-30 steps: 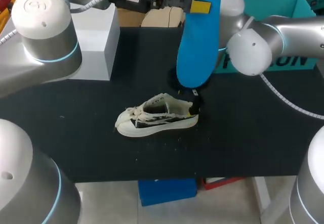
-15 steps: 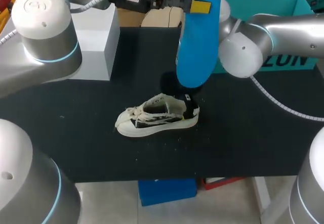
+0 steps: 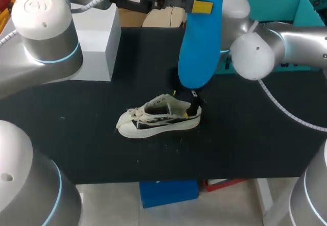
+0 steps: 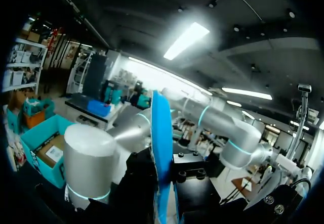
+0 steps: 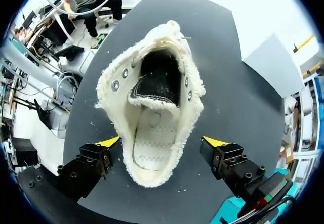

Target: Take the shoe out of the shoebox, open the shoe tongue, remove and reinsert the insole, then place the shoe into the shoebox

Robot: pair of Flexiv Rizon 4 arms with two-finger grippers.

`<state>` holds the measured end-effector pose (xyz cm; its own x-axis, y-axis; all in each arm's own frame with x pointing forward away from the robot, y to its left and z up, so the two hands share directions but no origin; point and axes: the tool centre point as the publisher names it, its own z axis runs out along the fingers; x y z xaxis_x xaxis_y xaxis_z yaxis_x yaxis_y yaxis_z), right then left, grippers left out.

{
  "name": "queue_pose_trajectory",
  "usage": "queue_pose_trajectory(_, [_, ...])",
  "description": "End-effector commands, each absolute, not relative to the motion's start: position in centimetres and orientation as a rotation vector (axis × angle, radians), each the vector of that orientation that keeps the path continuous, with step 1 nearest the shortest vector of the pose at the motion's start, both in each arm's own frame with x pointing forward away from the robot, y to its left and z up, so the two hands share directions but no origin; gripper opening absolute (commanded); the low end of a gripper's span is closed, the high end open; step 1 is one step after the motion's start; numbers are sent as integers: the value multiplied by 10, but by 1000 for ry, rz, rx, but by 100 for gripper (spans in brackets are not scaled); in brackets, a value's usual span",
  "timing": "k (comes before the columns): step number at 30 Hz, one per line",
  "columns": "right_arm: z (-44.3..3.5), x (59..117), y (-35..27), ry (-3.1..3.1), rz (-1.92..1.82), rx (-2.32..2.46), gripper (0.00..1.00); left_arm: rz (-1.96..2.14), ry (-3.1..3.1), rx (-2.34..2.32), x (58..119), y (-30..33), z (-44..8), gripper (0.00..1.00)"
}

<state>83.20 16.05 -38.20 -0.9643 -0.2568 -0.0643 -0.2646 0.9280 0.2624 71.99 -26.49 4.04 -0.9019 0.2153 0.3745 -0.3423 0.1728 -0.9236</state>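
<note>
We are at the reinsert step. Our left gripper clamps the blue insole, a smooth, flat foam sole hanging upright at upper middle. The cream canvas sneaker, fray-edged and gaping, lies at centre. Our right gripper stands spread around its heel without touching it. Next, we judge: steady the heel, then feed the insole in toe-first.

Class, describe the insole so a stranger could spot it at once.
Start at the black table, with the white canvas sneaker at its middle. Above it hangs the bright blue insole, gripped by the left gripper: the only long, flat blue thing held off the table.
</note>
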Motion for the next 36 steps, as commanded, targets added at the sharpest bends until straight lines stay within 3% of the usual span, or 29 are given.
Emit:
queue_pose_trajectory(1, [-385,828,137,2970,797,-367,100,1776,-2037,123,719,-266,40,0])
queue_pose_trajectory(17, [-402,830,135,2862,1196,-241,100,1776,-2037,123,719,-266,40,0])
queue_pose_trajectory(36, [-418,826,141,2822,1414,-241,100,1776,-2037,123,719,-266,40,0])
